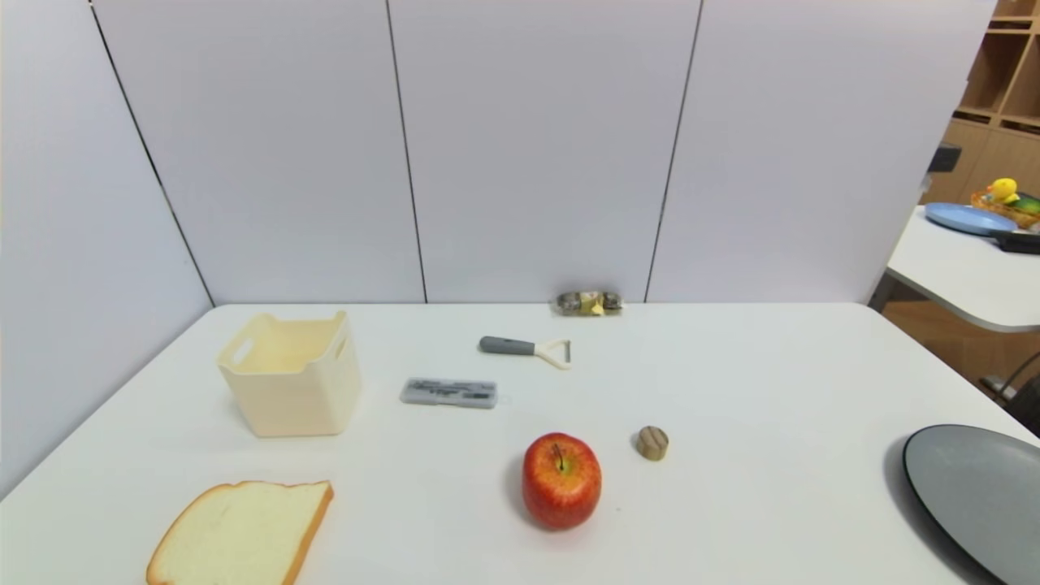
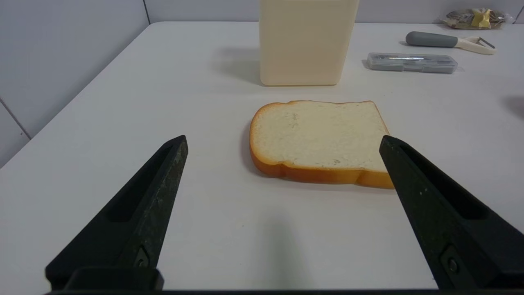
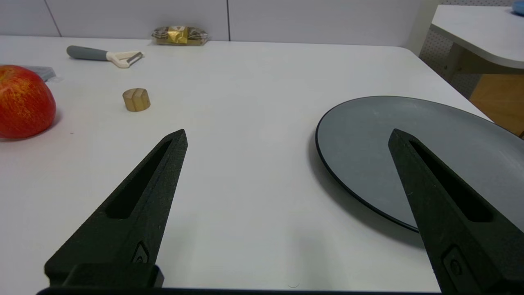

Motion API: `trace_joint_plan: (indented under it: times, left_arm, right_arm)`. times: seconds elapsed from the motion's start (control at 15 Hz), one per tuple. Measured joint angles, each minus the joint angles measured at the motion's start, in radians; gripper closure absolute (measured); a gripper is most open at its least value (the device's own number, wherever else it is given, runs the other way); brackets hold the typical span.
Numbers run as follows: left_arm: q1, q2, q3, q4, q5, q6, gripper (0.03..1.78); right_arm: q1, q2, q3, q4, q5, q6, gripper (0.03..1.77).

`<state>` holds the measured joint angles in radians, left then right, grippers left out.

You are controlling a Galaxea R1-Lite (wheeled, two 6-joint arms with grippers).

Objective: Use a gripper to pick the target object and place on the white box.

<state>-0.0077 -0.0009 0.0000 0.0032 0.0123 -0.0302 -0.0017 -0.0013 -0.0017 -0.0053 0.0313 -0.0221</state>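
While both pincers hover spread and empty, nothing is picked.
Left pincer, right pincer; stubby cylinder at the apple's two o'clock.

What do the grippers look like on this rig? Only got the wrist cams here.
Both alike. The left gripper and the right gripper each have two matte black fingers, long wedges tapering to a point, with a slightly grainy surface. Each finger has an elongated recessed slot along its upper face and a small screw near the base. No cables, labels or arm links show in any view.
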Motion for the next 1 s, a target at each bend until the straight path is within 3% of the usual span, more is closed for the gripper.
trace_joint_plan:
  times: [1.0]
  left_arm:
    - [0.0, 0.041, -0.01, 0.01, -0.002, -0.001, 0.12]
  right_arm:
    - [0.0, 0.0, 0.0, 0.0, 0.0, 0.0, 0.1]
